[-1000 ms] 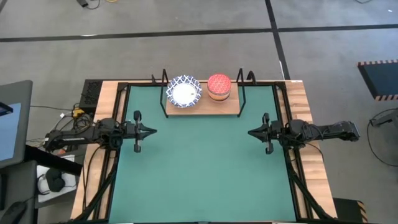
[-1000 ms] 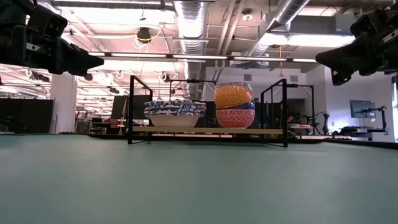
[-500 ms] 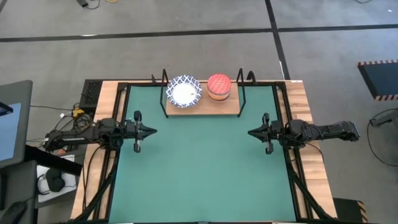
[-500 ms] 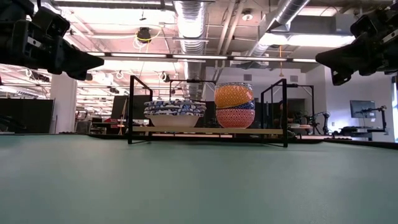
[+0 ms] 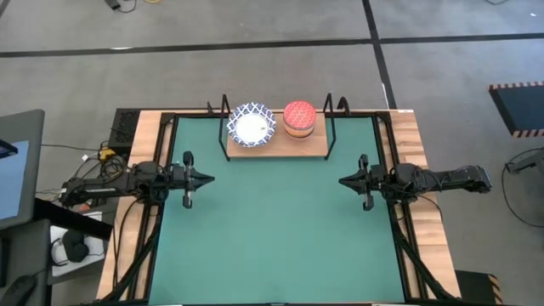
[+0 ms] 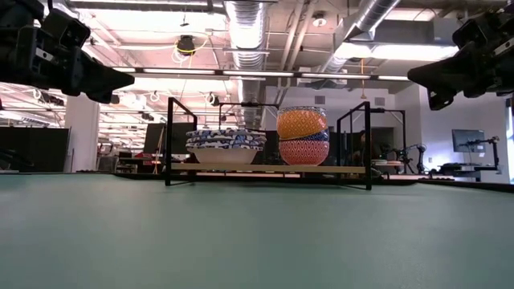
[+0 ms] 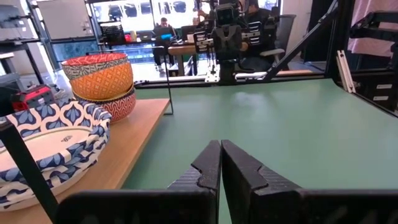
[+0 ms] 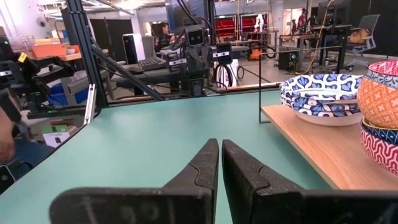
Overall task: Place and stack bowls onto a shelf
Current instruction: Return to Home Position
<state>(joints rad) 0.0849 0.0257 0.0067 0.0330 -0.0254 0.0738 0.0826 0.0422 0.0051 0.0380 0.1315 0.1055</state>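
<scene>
The wooden shelf [image 5: 280, 146] on its black wire frame stands at the far edge of the green mat. On it sits a stack of white bowls with blue patterned rims [image 5: 252, 125], and to its right a stack of small bowls [image 5: 299, 118], the yellow-orange one on top [image 6: 302, 123] and the red one below [image 6: 303, 151]. My left gripper [image 5: 208, 178] hovers shut at the mat's left side; my right gripper [image 5: 343, 181] hovers shut at the right side. Both are above the mat, clear of the shelf, and hold nothing.
The green mat [image 5: 280, 229] lies bare between the two grippers and toward the near edge. The shelf's black upright posts [image 6: 169, 140] rise at its ends. People sit at desks in the room beyond the table [image 7: 165, 28].
Nothing moved.
</scene>
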